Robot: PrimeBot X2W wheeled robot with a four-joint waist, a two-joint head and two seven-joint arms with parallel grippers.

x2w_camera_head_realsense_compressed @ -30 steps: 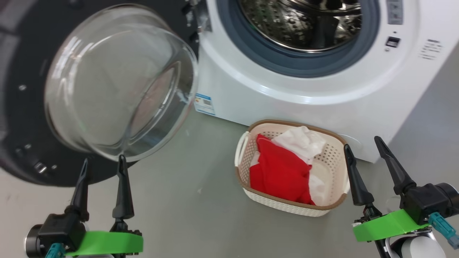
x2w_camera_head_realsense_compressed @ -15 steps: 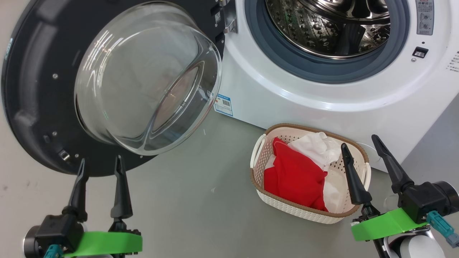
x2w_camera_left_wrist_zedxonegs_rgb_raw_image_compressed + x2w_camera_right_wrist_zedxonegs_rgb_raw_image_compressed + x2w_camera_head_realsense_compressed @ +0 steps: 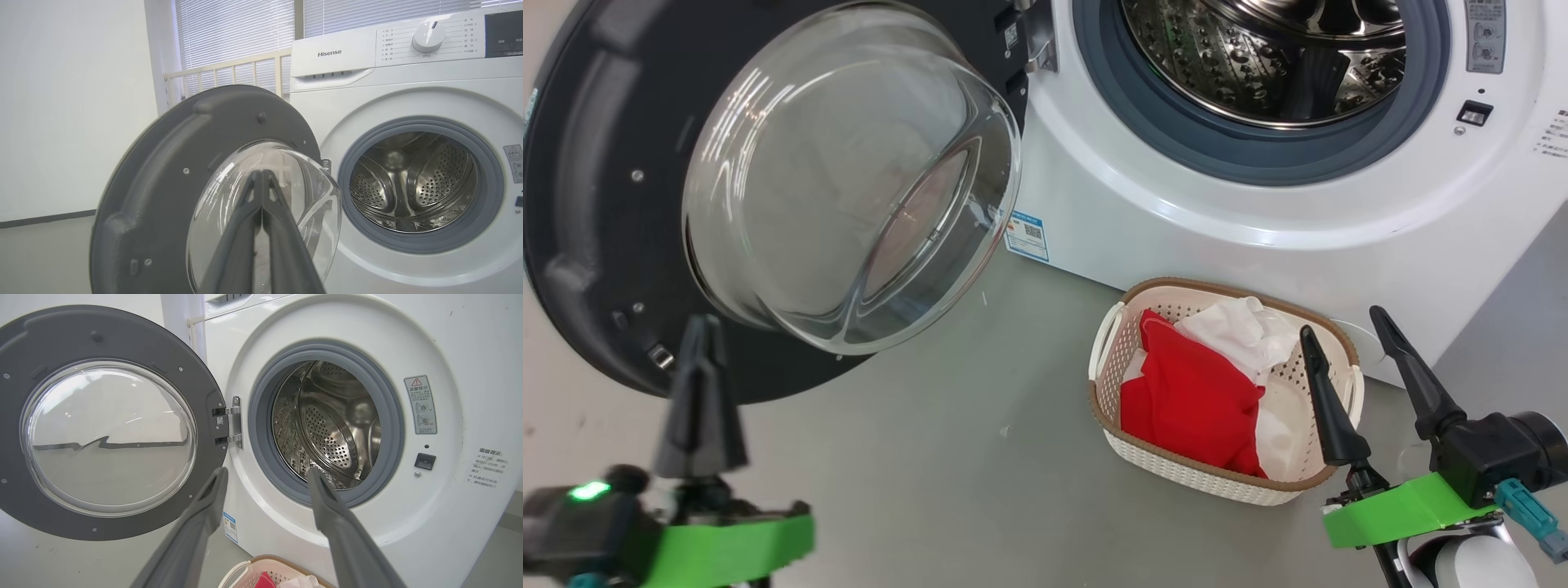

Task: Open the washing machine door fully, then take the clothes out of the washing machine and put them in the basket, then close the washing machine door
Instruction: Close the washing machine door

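The washing machine (image 3: 1258, 204) (image 3: 408, 81) (image 3: 449, 343) stands with its door (image 3: 596, 188) (image 3: 163, 183) (image 3: 110, 437) swung wide open to the left, glass bowl facing me. Its steel drum (image 3: 1258, 57) (image 3: 331, 424) looks empty. Red and white clothes (image 3: 1192, 392) lie in the cream basket (image 3: 1233, 482) (image 3: 245, 571) on the floor before the machine. My left gripper (image 3: 703, 327) (image 3: 261, 175) is shut on nothing, low at the left, its tips in front of the door's lower part. My right gripper (image 3: 1339, 327) (image 3: 265, 473) stands open just right of the basket, empty.
Grey floor (image 3: 947, 457) stretches between the door and the basket. A white wall (image 3: 73, 102) and a railing with window blinds (image 3: 229, 69) lie behind the machine's left side.
My left gripper's fingers have closed together and the arm has shifted left and blurred. The head camera moved earlier, shifting the whole picture. The right arm has held still.
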